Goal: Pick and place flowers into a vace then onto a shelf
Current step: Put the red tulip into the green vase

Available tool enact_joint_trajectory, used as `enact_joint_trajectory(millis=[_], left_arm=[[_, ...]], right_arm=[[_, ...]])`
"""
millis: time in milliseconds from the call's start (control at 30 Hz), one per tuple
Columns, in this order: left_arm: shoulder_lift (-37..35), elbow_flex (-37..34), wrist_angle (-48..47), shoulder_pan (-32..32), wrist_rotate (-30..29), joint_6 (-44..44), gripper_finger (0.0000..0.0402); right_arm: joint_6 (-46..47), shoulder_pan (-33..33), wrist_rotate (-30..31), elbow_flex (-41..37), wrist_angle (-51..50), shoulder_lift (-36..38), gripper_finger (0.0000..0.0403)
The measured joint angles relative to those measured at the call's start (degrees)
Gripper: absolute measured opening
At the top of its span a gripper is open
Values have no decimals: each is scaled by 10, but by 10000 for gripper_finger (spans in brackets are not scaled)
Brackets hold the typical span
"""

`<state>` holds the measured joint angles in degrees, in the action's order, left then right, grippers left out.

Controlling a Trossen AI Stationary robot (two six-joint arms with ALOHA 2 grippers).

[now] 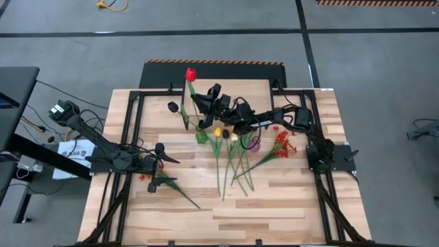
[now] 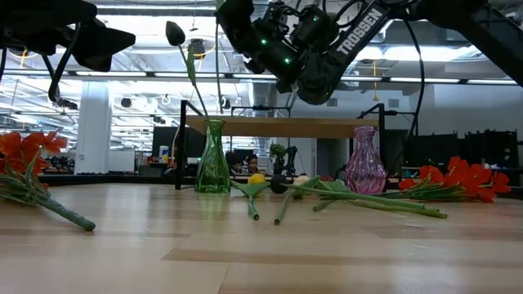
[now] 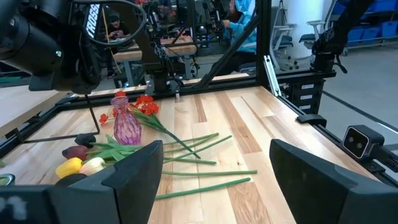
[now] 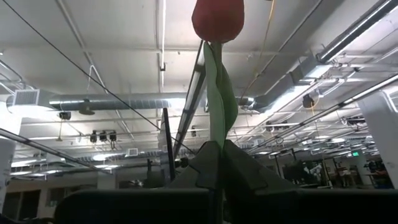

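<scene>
My right gripper [image 1: 202,103] hangs above the green glass vase [image 2: 212,159], shut on a red tulip [image 1: 191,74] whose bloom [image 4: 217,18] rises past the fingers. A black tulip [image 2: 174,33] stands in that vase, its stem in the mouth. Yellow [image 1: 218,132], cream [image 1: 234,138] and dark tulips lie on the table, stems toward the near edge. Beside a purple vase [image 2: 364,159] lies one red-orange spray [image 1: 281,143]. My left gripper [image 3: 214,174] stands open at the table's left, next to another spray [image 1: 156,180]. The shelf [image 2: 278,126] is behind the vases. My right gripper pinches the red tulip's stem [image 4: 214,134] between its two fingers, below the leaf and bloom. The fingers come from the table's right, slanting upward. The tulip stands nearly upright, bloom on top, and its thin stem [image 2: 218,82] runs down to the green vase's mouth.
Black frame rails [image 1: 130,123] run along the table's left and right sides. The loose stems [image 1: 230,175] fan out across the table's middle. Bare wood [image 1: 274,213] lies toward the near edge.
</scene>
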<state>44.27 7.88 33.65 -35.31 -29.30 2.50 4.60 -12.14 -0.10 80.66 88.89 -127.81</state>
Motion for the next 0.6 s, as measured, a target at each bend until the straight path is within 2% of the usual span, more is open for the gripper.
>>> enact_joint_trajectory(millis=[600], left_arm=[[0,0,1,0,0,0,284]], right_arm=[[-1,-4,1,10,-20,0,5]])
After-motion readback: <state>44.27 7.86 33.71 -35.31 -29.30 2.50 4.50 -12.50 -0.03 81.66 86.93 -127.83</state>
